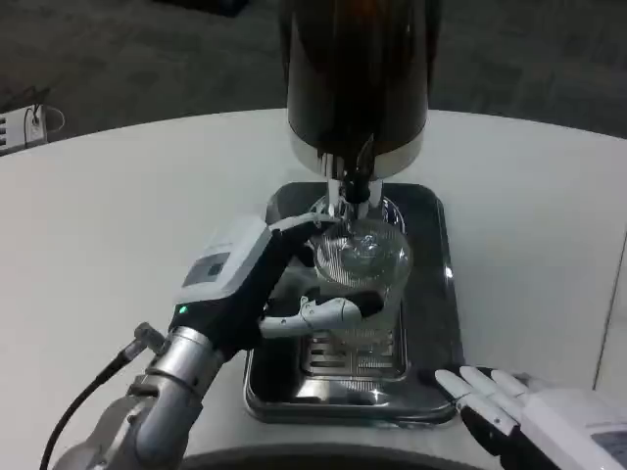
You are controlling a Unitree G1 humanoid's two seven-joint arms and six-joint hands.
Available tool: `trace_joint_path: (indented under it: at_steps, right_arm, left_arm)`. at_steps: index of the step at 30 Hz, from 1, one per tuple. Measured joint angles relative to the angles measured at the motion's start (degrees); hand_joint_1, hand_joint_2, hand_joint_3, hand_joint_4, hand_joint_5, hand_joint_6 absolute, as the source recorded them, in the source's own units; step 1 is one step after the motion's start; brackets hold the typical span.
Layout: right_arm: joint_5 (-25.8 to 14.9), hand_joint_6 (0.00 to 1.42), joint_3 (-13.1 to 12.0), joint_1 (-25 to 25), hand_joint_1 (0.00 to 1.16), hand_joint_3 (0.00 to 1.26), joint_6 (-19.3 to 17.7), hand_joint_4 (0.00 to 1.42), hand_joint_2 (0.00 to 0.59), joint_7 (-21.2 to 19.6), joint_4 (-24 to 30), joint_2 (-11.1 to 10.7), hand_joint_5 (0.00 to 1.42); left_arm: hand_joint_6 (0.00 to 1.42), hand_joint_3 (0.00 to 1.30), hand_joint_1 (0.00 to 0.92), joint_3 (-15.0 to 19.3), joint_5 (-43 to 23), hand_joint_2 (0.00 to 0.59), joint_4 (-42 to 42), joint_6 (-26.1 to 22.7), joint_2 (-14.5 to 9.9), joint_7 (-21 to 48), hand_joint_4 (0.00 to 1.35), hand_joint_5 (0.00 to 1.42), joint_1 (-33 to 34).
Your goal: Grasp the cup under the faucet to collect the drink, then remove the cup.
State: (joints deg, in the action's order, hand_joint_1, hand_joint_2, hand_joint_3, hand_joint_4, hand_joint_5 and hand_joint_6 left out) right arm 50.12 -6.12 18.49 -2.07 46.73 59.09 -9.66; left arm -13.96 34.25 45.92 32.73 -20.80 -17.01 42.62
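Under the faucet point(355, 186), left hand point(257, 284) holds upright cup point(361, 262).

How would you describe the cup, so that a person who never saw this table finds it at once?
Start at the tall dark drink dispenser at the back of the white table. Below it lies a metal drip tray, and the cup stands on it, directly under the faucet. It is the only clear, ribbed thing there, held by the left hand.

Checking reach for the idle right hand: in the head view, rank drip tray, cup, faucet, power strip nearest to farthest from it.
From the right hand:
1. Drip tray, just left of its fingers.
2. Cup, centre of the tray, held by the left hand.
3. Faucet, above the cup.
4. Power strip, far left edge.
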Motion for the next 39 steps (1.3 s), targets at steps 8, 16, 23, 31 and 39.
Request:
trace_joint_path:
  at_steps: [8,16,23,31,39]
  right_arm:
    - [-0.1,0.0,0.4,-0.4,0.23,0.05,0.1,0.0,0.53,0.1,0.0,-0.1,0.0]
    - [0.4,0.0,1.6,-1.0,0.23,0.06,0.9,0.0,0.53,0.2,0.0,-0.2,0.0]
    - [1.5,0.0,3.4,-1.6,0.23,0.07,2.6,0.0,0.53,0.2,0.0,-0.5,0.0]
    - [2.7,0.0,6.1,-2.8,0.23,0.07,4.4,0.0,0.53,0.2,0.0,-1.3,0.0]
    - [4.0,0.0,7.9,-3.7,0.23,0.07,5.6,0.0,0.53,0.2,-0.1,-1.8,0.0]
  left_arm:
    - [0.38,0.37,0.089,0.3,-1.5,0.009,-1.6,0.5,-0.8,0.1,0.23,0.41,-0.2]
    - [0.38,0.37,0.061,2.8,-5.0,0.001,-7.8,2.8,-3.1,1.7,0.23,0.41,-5.4]
    - [0.34,0.33,0.022,7.5,-11.0,0.009,-15.5,3.3,-6.1,5.7,0.23,0.36,-12.9]
    - [0.23,0.19,0.0,12.3,-21.1,0.036,-27.6,2.9,-6.4,13.4,0.12,0.21,-18.6]
    - [0.21,0.14,0.0,13.6,-34.0,0.038,-42.1,-4.5,-6.3,26.1,0.07,0.18,-22.2]
